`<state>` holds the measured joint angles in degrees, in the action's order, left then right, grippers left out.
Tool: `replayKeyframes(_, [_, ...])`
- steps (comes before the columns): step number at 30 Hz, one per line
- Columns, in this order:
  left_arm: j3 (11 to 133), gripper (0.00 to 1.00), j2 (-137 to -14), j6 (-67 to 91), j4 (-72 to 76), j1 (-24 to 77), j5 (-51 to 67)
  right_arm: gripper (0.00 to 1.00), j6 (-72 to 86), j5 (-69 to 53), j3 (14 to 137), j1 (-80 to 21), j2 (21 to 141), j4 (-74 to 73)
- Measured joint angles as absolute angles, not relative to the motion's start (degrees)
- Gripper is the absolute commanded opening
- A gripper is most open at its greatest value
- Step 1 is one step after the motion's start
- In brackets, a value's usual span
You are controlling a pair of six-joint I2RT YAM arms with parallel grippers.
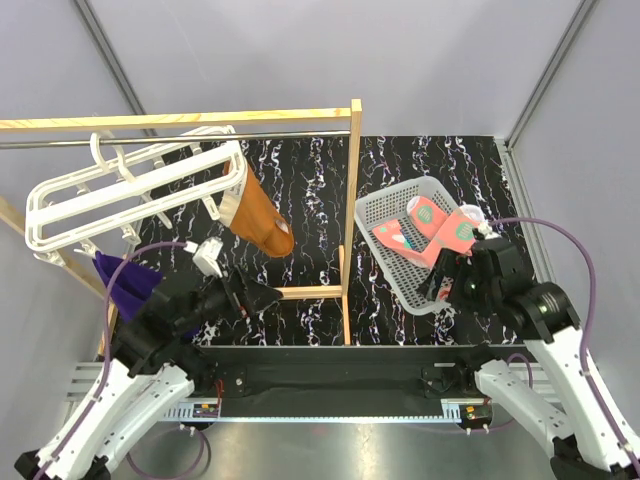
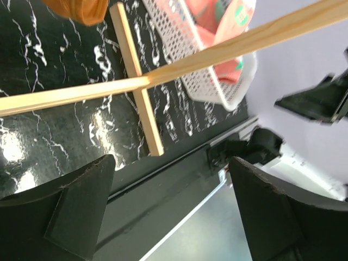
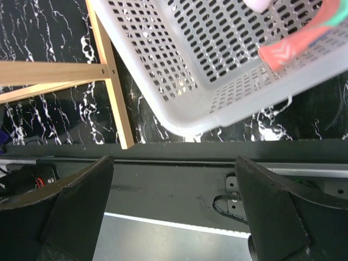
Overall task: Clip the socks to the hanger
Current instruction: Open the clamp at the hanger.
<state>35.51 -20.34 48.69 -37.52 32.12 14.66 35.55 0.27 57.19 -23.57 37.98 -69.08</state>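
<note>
Step in hand: pick-up of a first sock. Judged not yet begun; none of the pair clipped.

Location of the socks (image 1: 432, 232): heaped in the white mesh basket (image 1: 392, 288), right of centre in the top view. Coral-pink with teal and white patches. Touched by neither gripper.

Location of the hanger (image 1: 100, 205): upper left of the top view, hung tilted from the metal rod (image 1: 120, 140) of the wooden rack (image 1: 353, 200). Small clips (image 1: 207, 255) dangling beneath, too small to judge as open or closed. At its right end an orange-brown sock (image 1: 262, 218), seemingly attached. Below its left part a purple sock (image 1: 122, 282), attachment unclear.

State of the left gripper (image 1: 262, 297): lower left of centre, aimed toward the rack's upright. Jaws spread wide in the left wrist view, nothing between.

State of the right gripper (image 1: 440, 282): lower right, just beside the basket's near wall. Jaws likewise parted and empty in the right wrist view.

Next move, as judged: rise over the basket rim, descend on one sock near an end, close on that sock alone. Then carriage across to the upper left, probably with the left gripper pressing a clip open.

Risks: both socks dragged out together; rack upright standing between basket and hanger.
</note>
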Motion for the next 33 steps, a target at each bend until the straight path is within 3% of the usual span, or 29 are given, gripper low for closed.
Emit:
replayKeyframes(11, [33.5, 0.86, -25.0, 47.5, -30.7, 47.9, 8.7, 1.0, 33.3, -4.5, 57.2, -23.6, 48.8, -55.2])
replayKeyframes(16, [29.9, 0.82, -16.1, 48.1, -29.5, 48.4, 8.1, 0.99, 32.8, -5.7, 57.4, -23.6, 51.6, -50.5])
replayKeyframes(21, [29.2, 0.71, -9.7, 49.2, -30.2, 48.4, 7.6, 0.91, 32.5, -6.0, 58.0, -23.6, 54.0, -47.4])
replayKeyframes(29, [32.1, 0.63, -0.6, 48.4, -31.2, 48.4, 5.3, 0.89, 29.3, -20.8, 56.5, -24.6, 47.8, -39.7])
replayKeyframes(33, [34.9, 0.61, -0.3, 46.1, -30.7, 48.4, 3.5, 0.84, 27.9, -24.8, 57.6, -30.5, 44.8, -40.2])
